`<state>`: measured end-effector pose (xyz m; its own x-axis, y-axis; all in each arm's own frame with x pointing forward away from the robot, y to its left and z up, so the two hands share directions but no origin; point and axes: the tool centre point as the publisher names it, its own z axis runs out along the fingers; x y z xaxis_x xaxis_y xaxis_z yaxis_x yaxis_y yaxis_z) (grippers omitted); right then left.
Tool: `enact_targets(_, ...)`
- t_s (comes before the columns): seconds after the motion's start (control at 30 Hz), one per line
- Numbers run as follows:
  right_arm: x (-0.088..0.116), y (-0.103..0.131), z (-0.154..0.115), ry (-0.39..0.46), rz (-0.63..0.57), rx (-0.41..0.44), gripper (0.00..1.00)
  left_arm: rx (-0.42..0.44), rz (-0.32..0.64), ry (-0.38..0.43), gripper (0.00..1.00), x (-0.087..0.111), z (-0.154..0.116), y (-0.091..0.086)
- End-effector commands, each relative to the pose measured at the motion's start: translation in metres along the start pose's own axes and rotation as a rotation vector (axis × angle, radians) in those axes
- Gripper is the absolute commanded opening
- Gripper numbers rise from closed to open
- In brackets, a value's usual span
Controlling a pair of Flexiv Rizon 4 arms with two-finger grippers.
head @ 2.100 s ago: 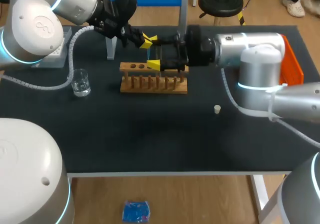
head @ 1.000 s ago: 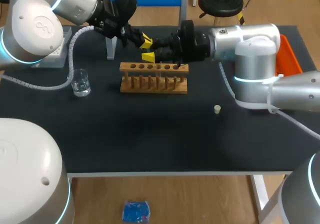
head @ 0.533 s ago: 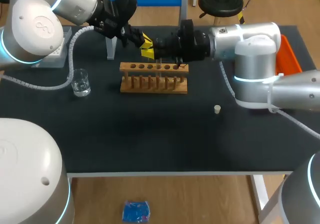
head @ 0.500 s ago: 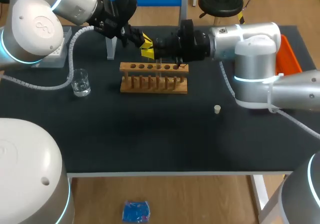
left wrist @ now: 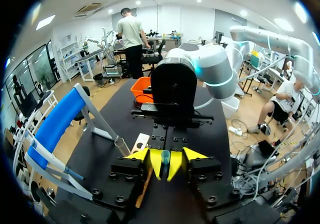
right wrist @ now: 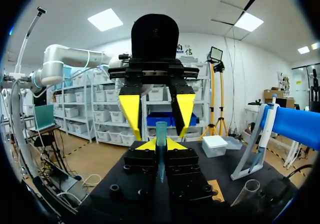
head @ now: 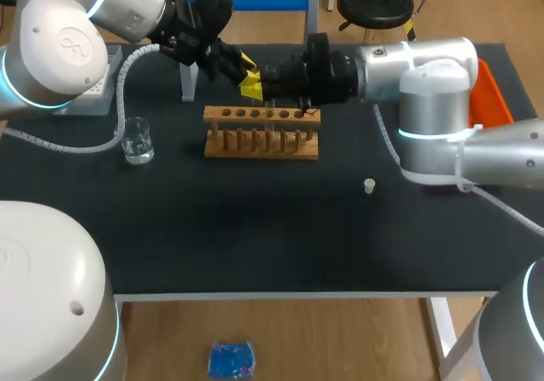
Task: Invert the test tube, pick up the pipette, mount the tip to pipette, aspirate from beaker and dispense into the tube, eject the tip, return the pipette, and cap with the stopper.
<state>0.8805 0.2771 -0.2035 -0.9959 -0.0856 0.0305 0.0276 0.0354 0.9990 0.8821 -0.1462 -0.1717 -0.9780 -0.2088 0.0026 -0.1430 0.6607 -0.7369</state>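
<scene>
Above the wooden rack [head: 262, 133] my two grippers meet tip to tip. My right gripper [right wrist: 161, 145] is shut on a clear, bluish pipette tip [right wrist: 161, 131], which sticks out from between its yellow tips. My left gripper [left wrist: 166, 155] faces it and is open. Its yellow fingers [right wrist: 131, 111] stand apart on either side of the pipette tip's far end without touching it. In the head view the left gripper [head: 245, 65] and the right gripper [head: 257, 83] overlap, and the pipette tip is hidden there. The small white stopper [head: 370, 185] lies on the black table to the right of the rack.
A glass beaker [head: 136, 140] stands left of the rack. A blue and white pipette stand [head: 189, 75] sits at the back behind my left gripper. An orange tray [head: 497, 113] lies at the far right edge and a pale box [head: 89, 92] at the far left.
My right gripper shut on the pipette tip while the left still held it. The left gripper's fingers have since spread apart, letting the pipette tip go. Both arms stayed in place.
</scene>
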Motion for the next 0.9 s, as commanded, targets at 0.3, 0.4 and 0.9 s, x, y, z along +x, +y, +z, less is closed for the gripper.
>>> enact_targets(0.3, -0.002, 0.001, -0.023, -0.003, -0.003, 0.012, 0.00, -0.006, -0.001, 0.004, 1.00, -0.001, -0.001, -0.001)
enact_targets(0.4, -0.004, 0.001, -0.033, -0.003, -0.005, 0.017, 0.00, -0.006, -0.001, 0.004, 1.00, -0.001, -0.001, -0.001)
enact_targets(0.9, -0.007, -0.008, -0.097, -0.028, -0.013, 0.023, 0.00, -0.006, -0.001, 0.004, 1.00, -0.001, -0.001, -0.001)
